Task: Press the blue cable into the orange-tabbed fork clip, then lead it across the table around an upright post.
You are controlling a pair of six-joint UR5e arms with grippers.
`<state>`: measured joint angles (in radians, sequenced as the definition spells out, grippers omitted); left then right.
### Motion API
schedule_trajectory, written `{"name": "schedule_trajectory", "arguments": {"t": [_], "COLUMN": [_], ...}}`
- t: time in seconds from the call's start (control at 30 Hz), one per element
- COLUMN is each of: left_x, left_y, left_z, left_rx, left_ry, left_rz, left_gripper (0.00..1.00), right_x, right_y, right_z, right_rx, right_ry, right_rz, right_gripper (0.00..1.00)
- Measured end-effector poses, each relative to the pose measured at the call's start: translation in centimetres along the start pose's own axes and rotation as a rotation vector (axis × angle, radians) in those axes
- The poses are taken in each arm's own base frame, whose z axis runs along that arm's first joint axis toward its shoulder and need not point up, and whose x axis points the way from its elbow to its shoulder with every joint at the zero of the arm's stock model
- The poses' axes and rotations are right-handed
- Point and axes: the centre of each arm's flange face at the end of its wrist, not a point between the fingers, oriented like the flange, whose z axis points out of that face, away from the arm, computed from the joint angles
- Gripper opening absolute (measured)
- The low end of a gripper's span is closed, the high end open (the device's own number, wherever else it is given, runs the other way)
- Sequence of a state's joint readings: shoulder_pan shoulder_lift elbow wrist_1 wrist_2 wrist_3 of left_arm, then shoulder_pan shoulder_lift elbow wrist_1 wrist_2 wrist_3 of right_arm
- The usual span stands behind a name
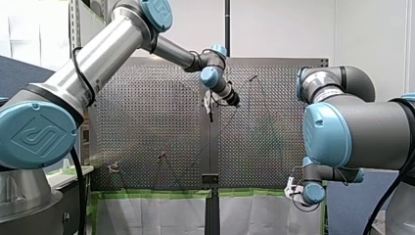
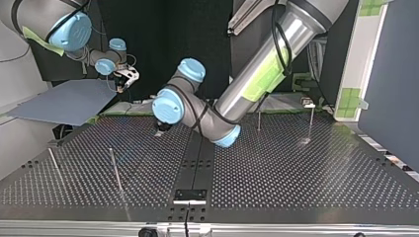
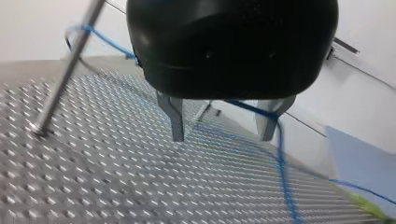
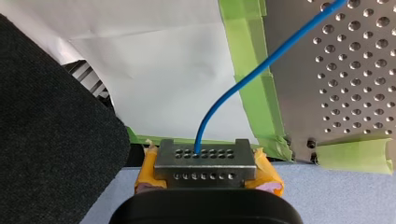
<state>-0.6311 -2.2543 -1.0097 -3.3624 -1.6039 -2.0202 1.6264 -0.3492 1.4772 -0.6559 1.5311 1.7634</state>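
Table (image 2: 296,168) wide below, my left arm (image 2: 276,54) stretched over it, left gripper (image 3: 222,137) spread wide and holding nothing so the blue cable (image 3: 281,158) runs loose past one finger (image 3: 264,130) near the upright post (image 3: 70,65), while the right gripper (image 4: 201,156), beyond the edge, clamps the cable's end, seemingly as anchor.

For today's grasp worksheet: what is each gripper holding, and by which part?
My right gripper pinches the blue cable, probably near an end, which is hidden. My left gripper is open, holding nothing; the cable passes one finger.
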Motion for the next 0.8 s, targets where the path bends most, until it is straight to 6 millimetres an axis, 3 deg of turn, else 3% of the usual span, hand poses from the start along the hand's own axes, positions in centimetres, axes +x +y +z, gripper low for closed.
{"name": "schedule_trajectory", "arguments": {"t": [0.2, 0.53, 0.8], "left_x": [2.0, 2.1, -0.9], "left_y": [1.7, 2.4, 2.0], "left_z": [-0.5, -0.5, -2.1], "left_rx": [-0.045, -0.022, -0.032], "left_ry": [0.078, 0.114, 0.056], "left_rz": [-0.005, -0.047, -0.037], "left_gripper": [0.75, 0.75, 0.75], "right_x": [-0.1, -0.1, -0.1], "right_y": [-0.2, -0.3, -0.3], "right_z": [-0.1, -0.1, -0.1], "right_rx": [0.003, 0.003, 0.004], "right_ry": [-0.004, -0.004, -0.004], "right_rz": [-0.003, -0.003, -0.003], "right_gripper": [0.0, 0.0, 0.0]}}
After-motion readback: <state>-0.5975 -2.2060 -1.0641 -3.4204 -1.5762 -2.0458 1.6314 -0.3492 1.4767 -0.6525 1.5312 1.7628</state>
